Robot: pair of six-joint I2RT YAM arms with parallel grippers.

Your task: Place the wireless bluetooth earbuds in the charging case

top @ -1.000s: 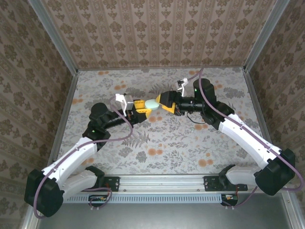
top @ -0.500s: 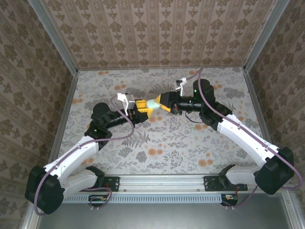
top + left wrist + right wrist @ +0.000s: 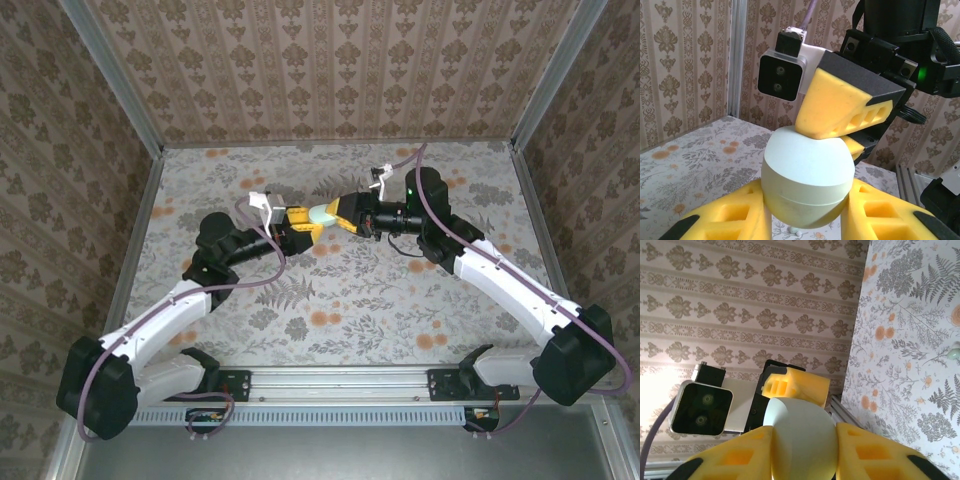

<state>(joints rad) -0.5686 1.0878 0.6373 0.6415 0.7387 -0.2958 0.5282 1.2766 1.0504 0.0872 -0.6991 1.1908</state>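
Both end effectors [image 3: 303, 224] [image 3: 340, 213], charging case [image 3: 322, 212] between, slightly farther back.

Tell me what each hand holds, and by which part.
Both hold the pale green charging case: the left hand clamps the sides of its lower half, and the right hand grips its upper half.

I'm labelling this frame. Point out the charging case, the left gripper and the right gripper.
charging case [image 3: 805, 160]: left wrist view, on its pale upper half.
left gripper [image 3: 806, 205]: left wrist view, midway between its yellow fingertips.
right gripper [image 3: 802, 440]: right wrist view, midway between its yellow fingertips.
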